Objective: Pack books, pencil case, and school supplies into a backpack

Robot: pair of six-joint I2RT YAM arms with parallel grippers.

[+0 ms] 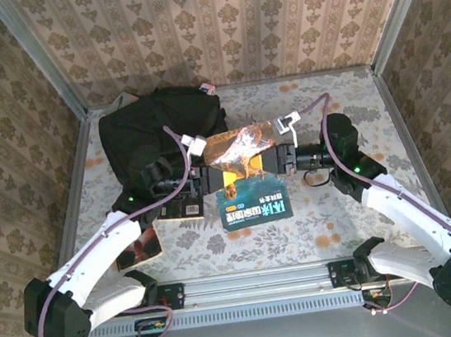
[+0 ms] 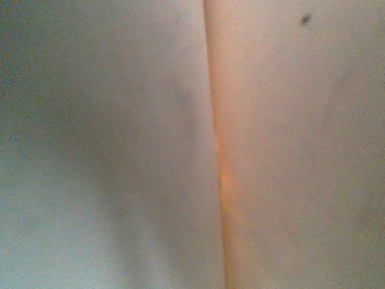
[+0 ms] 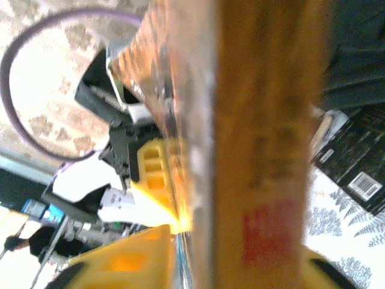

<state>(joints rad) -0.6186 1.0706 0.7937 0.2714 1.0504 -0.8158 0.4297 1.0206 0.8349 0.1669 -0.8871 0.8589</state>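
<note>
Item: paperback, its lower half teal with white title, just below both hands. Above that, its upper half is glossy orange; the paperback is lifted, long axis running across the line between the hands. The right gripper is clamped on its right side, yellow fingers flanking it. The left gripper meets the opposite side (grip cannot be told). The large black fabric backpack lies beyond and leftward, nearer the left gripper.

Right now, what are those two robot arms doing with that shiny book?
Both arms meet over the middle of the table at a shiny orange-brown and teal book, which seems to be held up. The right gripper has the shiny book's edge between its fingers. The left gripper is at the other side, its grip hidden. The black backpack sits behind them.
</note>
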